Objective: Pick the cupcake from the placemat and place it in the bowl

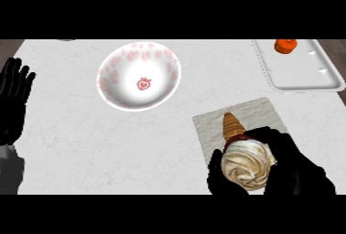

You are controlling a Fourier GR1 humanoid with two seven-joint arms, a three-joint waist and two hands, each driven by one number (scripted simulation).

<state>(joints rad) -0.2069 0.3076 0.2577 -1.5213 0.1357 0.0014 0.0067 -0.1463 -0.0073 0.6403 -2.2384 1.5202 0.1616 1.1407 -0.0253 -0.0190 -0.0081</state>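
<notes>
Here, my right hand [294, 169] curls round the cupcake [246, 162] on the placemat [260, 112], well apart from the bowl [138, 75]. It looks light, its swirled top soft; I judge the sides safest to hold. My left hand [15, 98] rests open.

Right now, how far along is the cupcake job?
Done: the right hand has closed around the cupcake. In hand: the cupcake sits low over the placemat; I cannot tell if it is lifted. Left: carry it to the bowl, which holds nothing yet, and release. The left hand rests open at the left edge.
</notes>
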